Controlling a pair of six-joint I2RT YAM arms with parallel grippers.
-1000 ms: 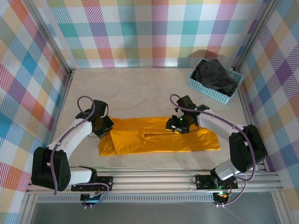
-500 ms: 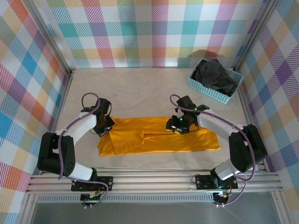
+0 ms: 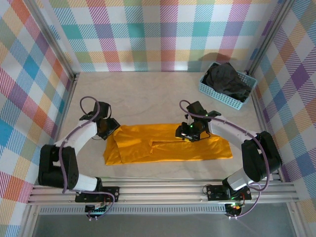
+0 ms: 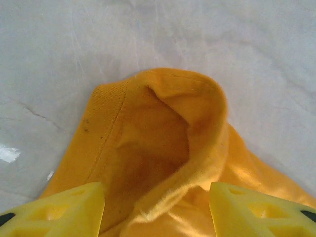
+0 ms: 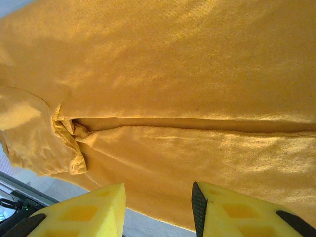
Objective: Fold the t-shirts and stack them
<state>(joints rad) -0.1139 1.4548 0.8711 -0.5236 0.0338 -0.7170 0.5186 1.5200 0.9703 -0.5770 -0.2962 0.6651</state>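
A: So, where do we stand with the folding?

B: We see the orange shirt [image 3: 168,143] lying flat on the table [image 3: 148,94], in the lower middle of the top view. It is folded lengthwise into a long band running left to right, and a sleeve edge shows as a slit near its middle. The black shirt [image 3: 226,79] sits bunched in the basket [image 3: 207,91] at the upper right, well apart.

A: And our grippers?

B: The left gripper [image 3: 112,131] is at the band's upper left corner. From its wrist view, its fingers [image 4: 64,210] stand wide. A raised loop of orange hem lies loose between them, not pinched. The right gripper [image 3: 190,132] is over the band's upper edge, just right of centre. Its fingers stand partly apart above the cloth, with nothing clamped that we can see.

A: Which step would we call this?

B: We judge the lengthwise fold done and the crosswise fold not yet begun. The orange shirt looks about halfway folded, and the black shirt is untouched.

A: What does the next move ask of us?

B: Likely a grip on both corners of one short end, then carrying that end over onto the other. The hem loop at the left corner stands up. We would want it flattened or gripped through both layers, or the fold may come out skewed.
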